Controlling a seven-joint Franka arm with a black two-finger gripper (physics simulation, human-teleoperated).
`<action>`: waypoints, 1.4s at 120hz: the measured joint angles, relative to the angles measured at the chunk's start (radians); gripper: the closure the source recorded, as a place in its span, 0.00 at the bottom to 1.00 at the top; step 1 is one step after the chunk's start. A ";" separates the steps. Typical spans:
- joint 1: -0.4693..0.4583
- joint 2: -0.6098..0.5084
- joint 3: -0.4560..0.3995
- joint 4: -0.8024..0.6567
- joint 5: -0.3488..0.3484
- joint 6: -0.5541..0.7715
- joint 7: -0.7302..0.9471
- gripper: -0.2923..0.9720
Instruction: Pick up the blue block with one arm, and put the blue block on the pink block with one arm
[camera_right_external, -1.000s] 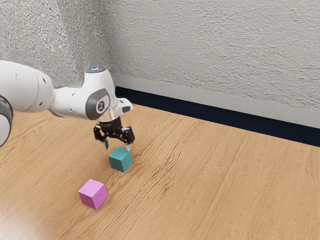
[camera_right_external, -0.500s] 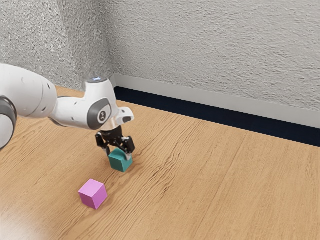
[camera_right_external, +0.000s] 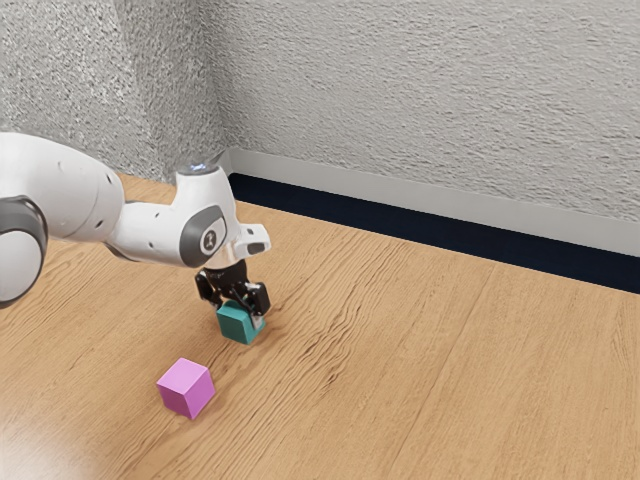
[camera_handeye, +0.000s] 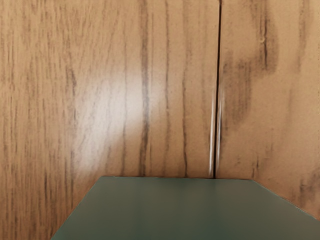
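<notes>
End effector (camera_right_external: 240, 307) sits low over blue block (camera_right_external: 238, 328) on tabletop (camera_right_external: 430, 380), pink block (camera_right_external: 186, 388) nearby. Grip state: can't tell. Grasp step. Next: firm hold, then lift.

I am seeing my gripper (camera_right_external: 237, 312) sitting low over the far block (camera_right_external: 240, 327), which is resting on the table (camera_right_external: 450, 380). The near block (camera_right_external: 186, 388) is lying on the same table, apart from the far block, toward the exterior view's left and closer to the camera. My arm (camera_right_external: 150, 225) is reaching in from the exterior view's left. The wall (camera_right_external: 420, 90) is standing behind the table. In the wrist view the far block (camera_handeye: 185, 212) is lying just under my hand.
</notes>
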 joint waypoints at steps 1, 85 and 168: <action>0.000 0.000 0.000 0.000 0.000 0.000 0.001 0.31; 0.016 -0.572 -0.001 -0.543 0.026 -0.004 -0.042 0.48; 0.017 -0.564 -0.022 -0.571 0.084 -0.004 -0.060 0.42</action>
